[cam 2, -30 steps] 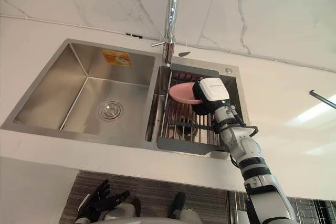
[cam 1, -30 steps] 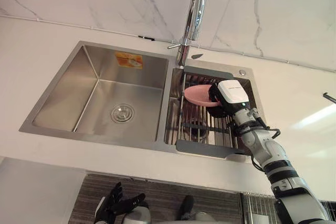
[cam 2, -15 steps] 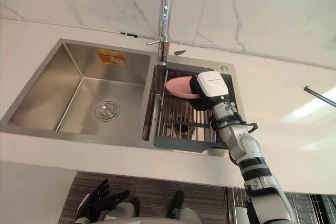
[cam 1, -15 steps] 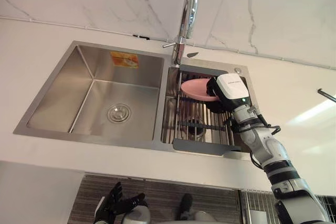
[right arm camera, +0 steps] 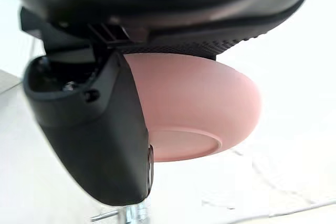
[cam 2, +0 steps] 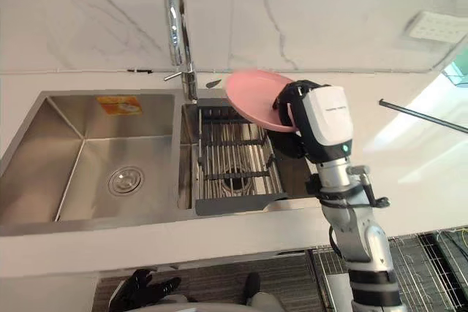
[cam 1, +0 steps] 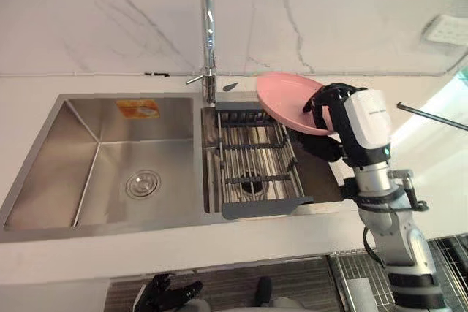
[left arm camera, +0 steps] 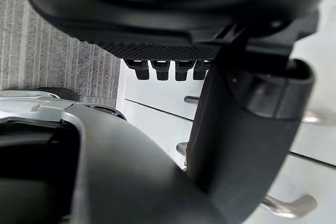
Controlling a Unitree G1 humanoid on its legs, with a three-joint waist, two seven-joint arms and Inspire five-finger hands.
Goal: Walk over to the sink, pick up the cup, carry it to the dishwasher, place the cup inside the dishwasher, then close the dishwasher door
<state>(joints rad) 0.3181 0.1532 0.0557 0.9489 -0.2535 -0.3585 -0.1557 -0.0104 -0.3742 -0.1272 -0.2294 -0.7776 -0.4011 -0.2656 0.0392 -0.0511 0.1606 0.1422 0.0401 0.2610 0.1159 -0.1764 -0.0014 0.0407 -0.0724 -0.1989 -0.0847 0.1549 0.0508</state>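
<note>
A pink shallow dish, more a bowl than a cup, hangs tilted in the air above the back right corner of the sink's drain rack. My right hand is shut on its right rim, fingers curled over the edge. In the right wrist view the dish's underside shows past my thumb. My left hand hangs low below the counter's front edge, fingers relaxed and holding nothing; the left wrist view shows its thumb.
The steel sink has a bare left basin with a drain and a right basin holding the rack. A tall faucet rises behind the divider. A wire rack shows below the counter at the lower right. A thin black rod lies on the counter's right.
My right hand has lifted the pink dish up out of the rack and a little to the right. The camera has also shifted. My left hand has stayed low.
</note>
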